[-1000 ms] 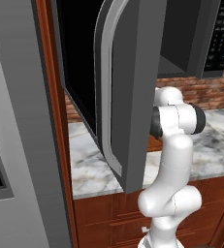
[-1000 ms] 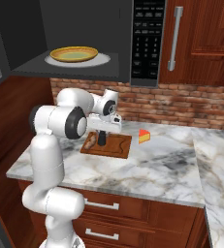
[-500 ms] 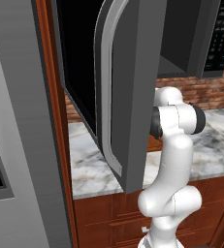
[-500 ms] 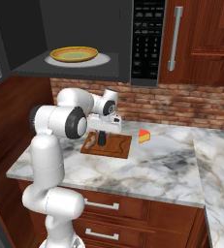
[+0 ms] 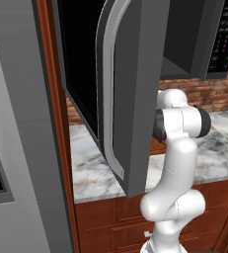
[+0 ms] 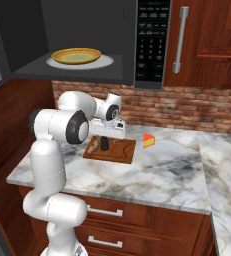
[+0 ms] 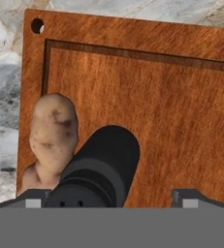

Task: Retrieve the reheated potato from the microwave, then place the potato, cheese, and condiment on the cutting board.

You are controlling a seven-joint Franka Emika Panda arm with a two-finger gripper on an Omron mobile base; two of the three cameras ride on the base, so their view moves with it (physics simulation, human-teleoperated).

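Potato, cheese and condiment are told one view after another.

Left base view: the large dark grey microwave [image 5: 184,39] hangs above the counter with its black-windowed door [image 5: 130,94] swung wide toward the camera. The door's long curved silver handle [image 5: 108,99] runs down its near edge, and the door's lower corner hangs low over the white-and-grey marble counter [image 5: 93,170]. The white arm [image 5: 177,163] rises just right of that door edge, close beside it.

Right base view: the open microwave cavity holds a white turntable with a yellow plate [image 6: 77,55]. Below, the flat reddish-brown wooden cutting board [image 6: 122,152] lies on the marble, well in from the counter's front edge, with bare marble to its right and front. The brown lumpy potato [image 6: 92,146] rests at the board's left end. The tiny black condiment bottle [image 6: 105,143] stands upright on the board beside the potato, under the gripper [image 6: 107,134]. The small yellow-orange cheese wedge [image 6: 148,140] sits on the marble just off the board's right far corner, apart from it.

Hand view: the gripper looks straight down on the bottle's rounded black top [image 7: 101,169]; the finger tips [image 7: 188,197] stand spread wide on either side, clear of the bottle. The potato lies touching or just beside the bottle, along the board edge near the hanging hole [image 7: 37,25]. The rest of the board is open wood.
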